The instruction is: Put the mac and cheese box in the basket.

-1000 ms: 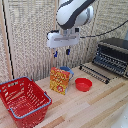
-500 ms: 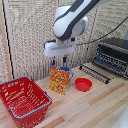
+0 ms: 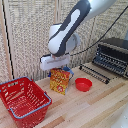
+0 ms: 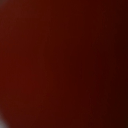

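The mac and cheese carton, orange-yellow with red patches, stands on the wooden table near the middle of the exterior view. My gripping tool hangs straight over it, with the white head right at the carton's top edge. The short dark fingers straddle or touch that top edge. They are not closed on it. The red wire basket stands at the exterior view's left, apart from the carton. The wrist view is filled by a blurred dark red surface very close to the lens.
A blue mug stands just behind the carton. A small red bowl sits close to the carton on the exterior view's right. A dark toaster oven and a wire rack stand at the back right. A slatted wall runs behind.
My arm has come down and the gripping tool has dropped from above the carton to its top edge. The carton, basket and bowl have not moved.
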